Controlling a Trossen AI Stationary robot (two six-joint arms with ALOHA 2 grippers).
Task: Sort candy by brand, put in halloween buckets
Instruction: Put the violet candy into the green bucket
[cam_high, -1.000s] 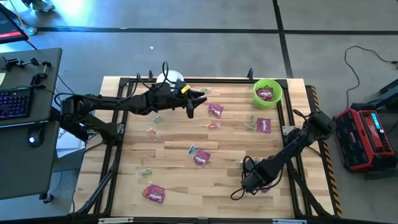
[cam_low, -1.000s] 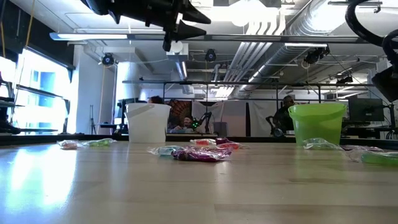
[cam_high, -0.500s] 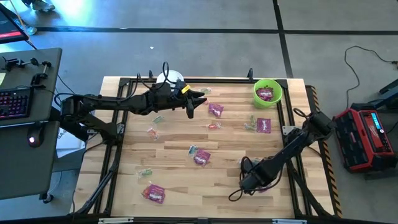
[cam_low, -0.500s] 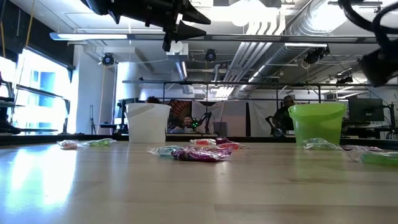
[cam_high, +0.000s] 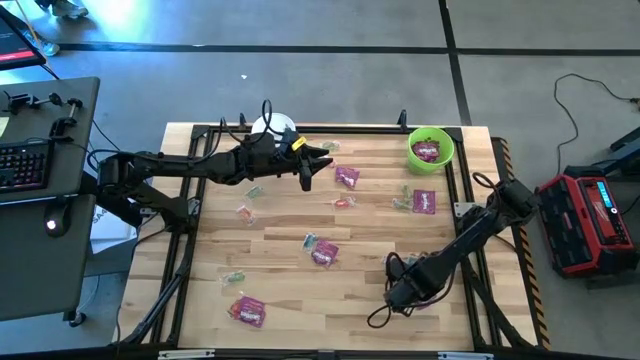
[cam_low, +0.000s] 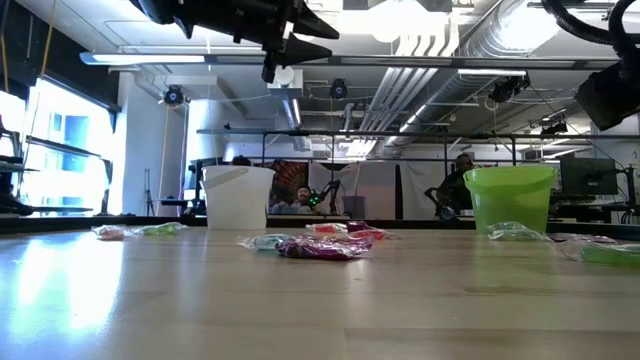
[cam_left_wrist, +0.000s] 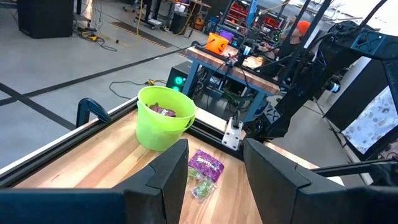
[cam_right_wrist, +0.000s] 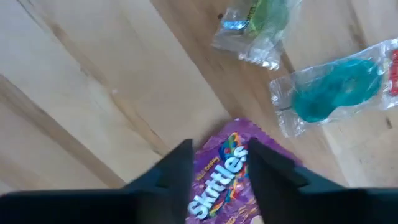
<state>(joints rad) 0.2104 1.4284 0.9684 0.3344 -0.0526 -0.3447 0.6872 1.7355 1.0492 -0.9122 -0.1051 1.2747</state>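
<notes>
Plainly, the right claw (cam_right_wrist: 217, 163) is low over the worktop (cam_high: 280, 260), its two dark fingers (cam_right_wrist: 176, 165) parted and straddling a purple Skittles packet (cam_right_wrist: 225, 177) that lies flat on the wood. Whether the pads press the wrapper yet I cannot tell; it looks bracketed rather than pinched. Just beyond that packet lie a clear-wrapped green piece (cam_right_wrist: 258, 28) and a clear-wrapped blue piece (cam_right_wrist: 329, 93), both close enough for a sloppy closing to drag one along. The likelier fault is a flat, slick wrapper sliding out from between the fingers, or only its crimped edge being caught, so that it drops on the way.

The green bucket (cam_high: 431, 148) stands at the worktop's far right corner, well apart from this packet, with purple packets already inside; that is a long carry for a weak grip. A wrong drop into the white bucket (cam_high: 270, 128), far left of the green bucket, would spoil the sort.

The left claw (cam_high: 306, 168) hangs open and empty above the worktop, near the white bucket. More candy lies scattered between the buckets and the near edge, including another purple packet (cam_high: 424, 201) close to the green bucket.
</notes>
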